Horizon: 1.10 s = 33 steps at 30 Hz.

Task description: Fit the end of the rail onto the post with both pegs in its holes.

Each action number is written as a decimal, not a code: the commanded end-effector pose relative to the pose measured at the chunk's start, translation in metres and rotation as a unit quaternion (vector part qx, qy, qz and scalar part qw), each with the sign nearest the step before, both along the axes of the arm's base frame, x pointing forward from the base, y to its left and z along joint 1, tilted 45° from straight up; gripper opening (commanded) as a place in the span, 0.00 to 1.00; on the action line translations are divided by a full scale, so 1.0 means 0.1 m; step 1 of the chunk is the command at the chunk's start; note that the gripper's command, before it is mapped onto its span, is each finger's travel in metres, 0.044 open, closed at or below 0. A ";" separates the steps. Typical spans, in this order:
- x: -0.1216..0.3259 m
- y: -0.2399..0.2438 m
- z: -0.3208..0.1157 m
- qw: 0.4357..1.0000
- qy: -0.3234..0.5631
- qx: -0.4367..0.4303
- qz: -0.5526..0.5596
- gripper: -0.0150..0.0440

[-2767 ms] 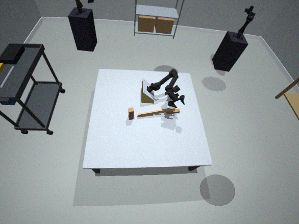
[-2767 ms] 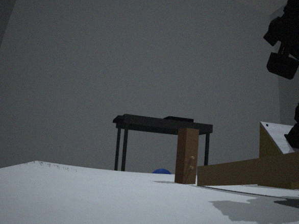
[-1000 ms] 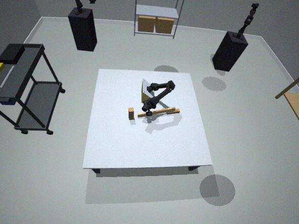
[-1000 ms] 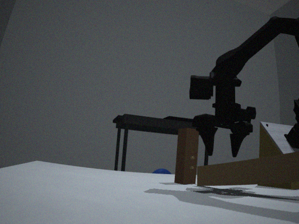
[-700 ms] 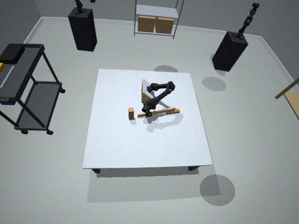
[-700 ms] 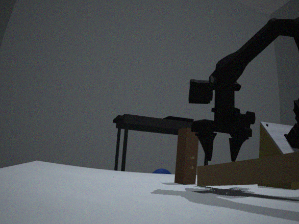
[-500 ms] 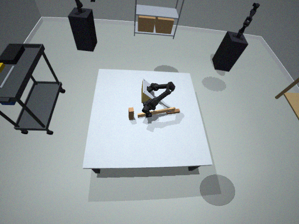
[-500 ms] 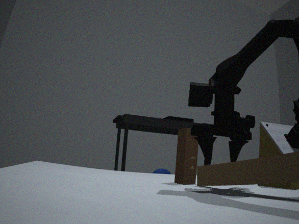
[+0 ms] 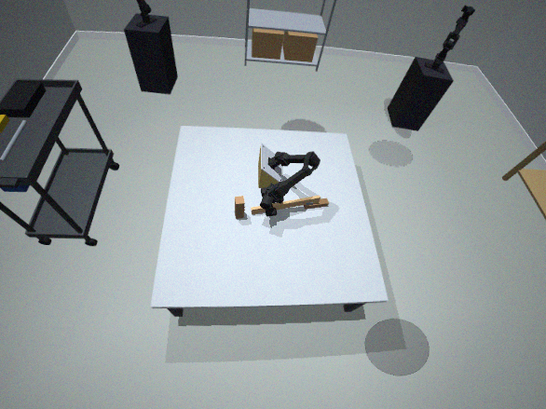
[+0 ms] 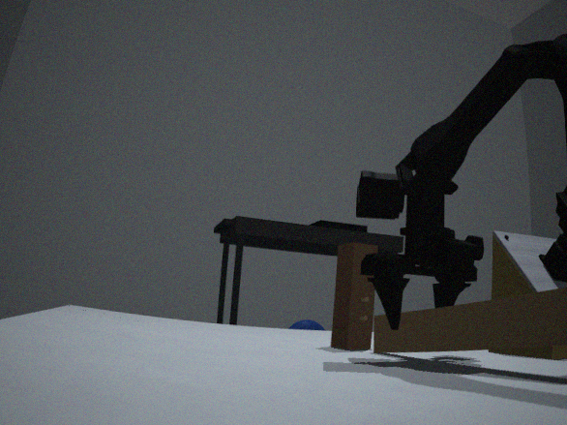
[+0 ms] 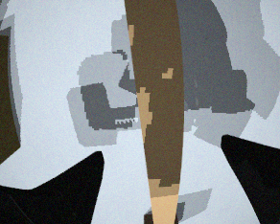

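The long wooden rail (image 9: pixel 298 203) (image 10: pixel 460 325) (image 11: pixel 158 96) slopes down to the table at its near end. Its far end is on the low footboard block (image 9: pixel 324 202) (image 10: pixel 558 352); the bracket is not clear. The upright post (image 9: pixel 238 208) (image 10: pixel 347 299) stands just beyond the near end, with a small gap. Its two pegs, an upper one (image 10: pixel 364 299) and a lower one (image 10: pixel 363 318), stick out towards the rail. My gripper (image 9: pixel 269 211) (image 10: pixel 419 318) (image 11: pixel 164 150) is open and points down, one finger on each side of the rail near its near end. The rail's holes are hidden.
A wedge-shaped block (image 9: pixel 263 177) (image 10: pixel 510 270) (image 11: pixel 6 100) with a pale sloping face stands beside the rail, near the arm's base. The white table (image 9: pixel 261 269) (image 10: pixel 169 377) carries all of these. A dark cart (image 9: pixel 79 176) stands off the table.
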<state>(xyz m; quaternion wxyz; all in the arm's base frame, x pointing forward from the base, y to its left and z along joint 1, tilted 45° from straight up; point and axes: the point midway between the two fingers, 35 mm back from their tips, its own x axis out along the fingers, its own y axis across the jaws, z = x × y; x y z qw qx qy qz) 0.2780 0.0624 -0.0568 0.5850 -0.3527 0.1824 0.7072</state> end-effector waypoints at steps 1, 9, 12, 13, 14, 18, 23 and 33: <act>-0.03 0.06 -0.06 1.000 0.006 0.003 -0.001 1.00; -0.06 0.15 -0.14 1.000 0.006 0.005 0.000 1.00; -0.06 0.16 -0.14 1.000 0.006 0.005 0.000 0.96; -0.06 0.16 -0.14 1.000 0.006 0.005 0.000 0.91; -0.06 0.16 -0.14 1.000 0.006 0.005 0.000 0.87; -0.06 0.16 -0.14 1.000 0.006 0.005 0.000 0.69; -0.06 0.16 -0.14 1.000 0.006 0.005 0.000 0.47; -0.06 0.16 -0.14 1.000 0.006 0.005 0.000 0.25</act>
